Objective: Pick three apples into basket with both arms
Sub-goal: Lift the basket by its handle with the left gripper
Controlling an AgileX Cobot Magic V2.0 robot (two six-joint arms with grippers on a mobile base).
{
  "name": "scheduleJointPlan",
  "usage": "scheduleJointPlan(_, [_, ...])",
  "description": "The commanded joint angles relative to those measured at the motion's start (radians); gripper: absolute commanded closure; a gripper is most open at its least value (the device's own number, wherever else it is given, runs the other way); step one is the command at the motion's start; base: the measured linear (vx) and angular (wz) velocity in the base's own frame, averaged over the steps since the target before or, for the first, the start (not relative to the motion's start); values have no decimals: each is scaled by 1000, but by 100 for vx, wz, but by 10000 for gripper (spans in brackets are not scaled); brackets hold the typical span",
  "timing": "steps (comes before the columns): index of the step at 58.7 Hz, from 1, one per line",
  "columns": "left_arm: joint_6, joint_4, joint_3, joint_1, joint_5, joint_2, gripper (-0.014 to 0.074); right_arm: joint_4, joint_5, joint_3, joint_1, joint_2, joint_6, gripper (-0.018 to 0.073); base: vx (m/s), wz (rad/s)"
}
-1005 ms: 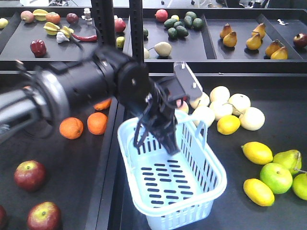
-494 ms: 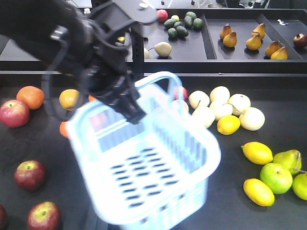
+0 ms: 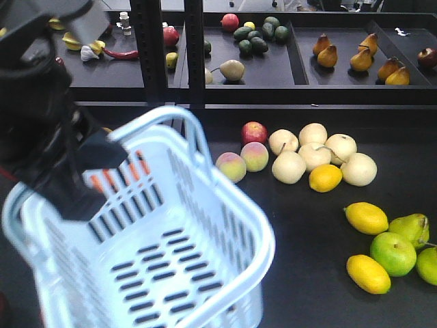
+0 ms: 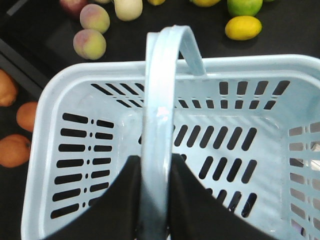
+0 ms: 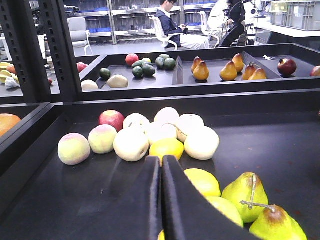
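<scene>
Front view: the left arm (image 3: 34,123) holds the basket (image 3: 218,225) up off the worktop (image 3: 321,225), tilted and close to the camera. Its slotted bottom is bare and no fruit is in it. The basket hides the near left of the worktop, and no dark red apples can be picked out. One red fruit (image 3: 254,131) lies beside the peaches (image 3: 242,161), but I cannot tell whether it is one of the three.

Left wrist view: the left tool (image 4: 154,160) is clamped on the handle (image 4: 160,100), a finger at each side. The basket below is empty, and oranges (image 4: 12,150) lie past its left wall.

Right wrist view: the right tool (image 5: 161,159) is narrow, its fingers almost touching, with nothing between them. It sits low over the worktop, a lemon (image 5: 166,147) just ahead.

By my reading the basket is only being carried. All three apples are left to pick.
</scene>
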Motion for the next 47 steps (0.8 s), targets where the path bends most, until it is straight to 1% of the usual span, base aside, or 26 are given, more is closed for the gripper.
scheduleJointPlan(1, [-21, 6, 59, 1, -73, -75, 603, -4, -71, 11, 1, 18, -6, 564, 0, 0])
scheduleJointPlan(7, [-21, 6, 136, 1, -94, -106, 603, -4, -71, 11, 1, 18, -6, 564, 0, 0])
scheduleJointPlan(14, [-21, 6, 180, 1, -95, -115, 603, -4, -71, 11, 1, 18, -6, 564, 0, 0])
scheduleJointPlan(47, [-21, 6, 186, 1, -100, -114, 603, -4, -71, 11, 1, 18, -6, 564, 0, 0])
